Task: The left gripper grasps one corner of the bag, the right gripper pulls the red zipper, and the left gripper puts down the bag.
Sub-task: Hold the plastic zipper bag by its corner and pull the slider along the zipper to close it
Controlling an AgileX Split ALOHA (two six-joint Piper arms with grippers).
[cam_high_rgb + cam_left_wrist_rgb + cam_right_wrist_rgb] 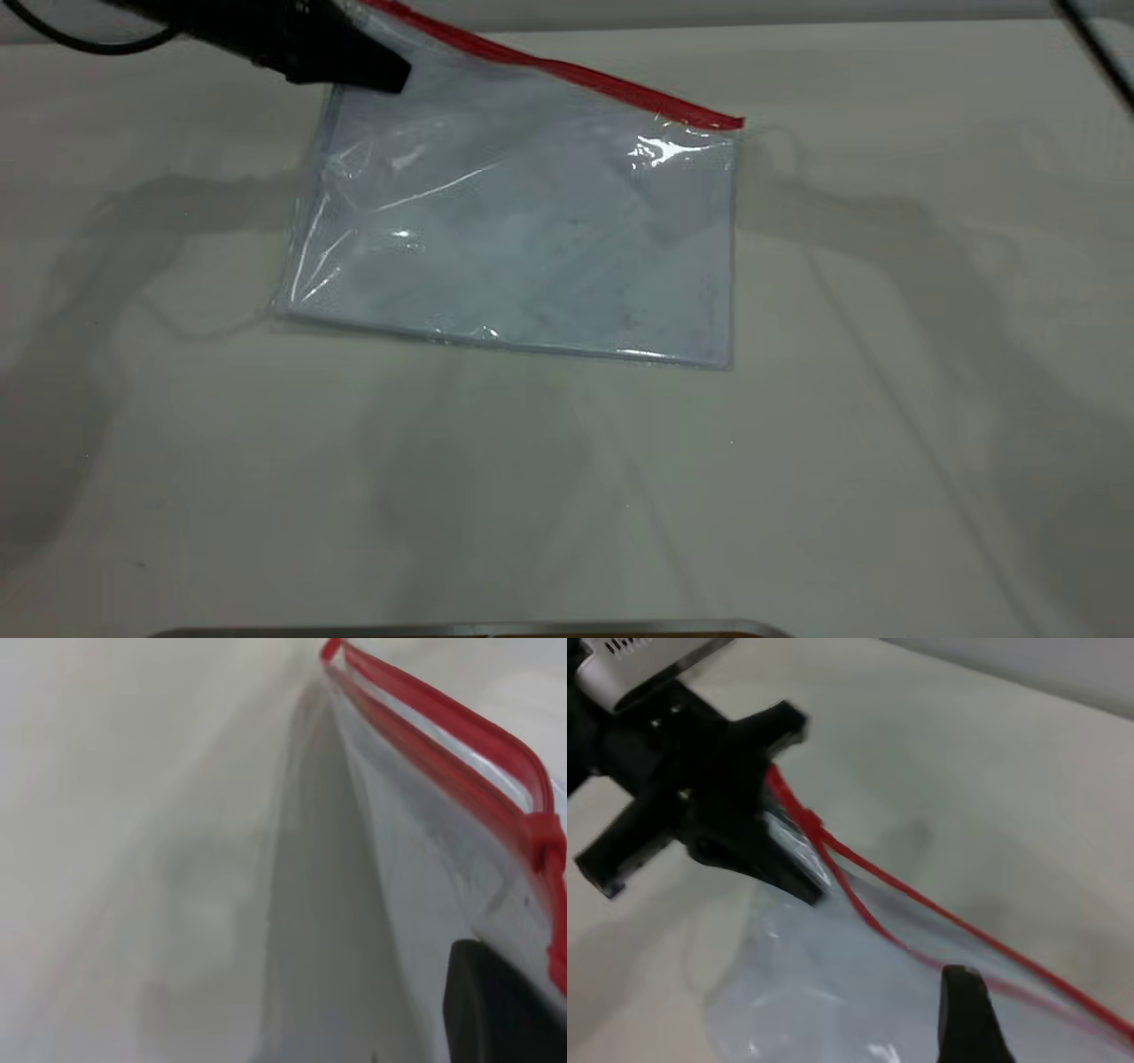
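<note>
I see one pale worktop (797, 496); upper left, my left tool (359, 62) pinches the one bag (532, 257) (zipper (576, 73) parted); right tool's (970, 1014) grip unclear.

table: my pale off-white table (886, 496), matte
on it: the bag (532, 257), lower edge down flat, red-edged side raised

1. One bag (523, 248) of clear plastic, nothing inside it.
2. One red zipper (567, 71), its two strips parted, carrying one slider tab (542, 840).
3. Two grippers: my left gripper (354, 62) and my right gripper (970, 1014).
4. One table (886, 399).
</note>
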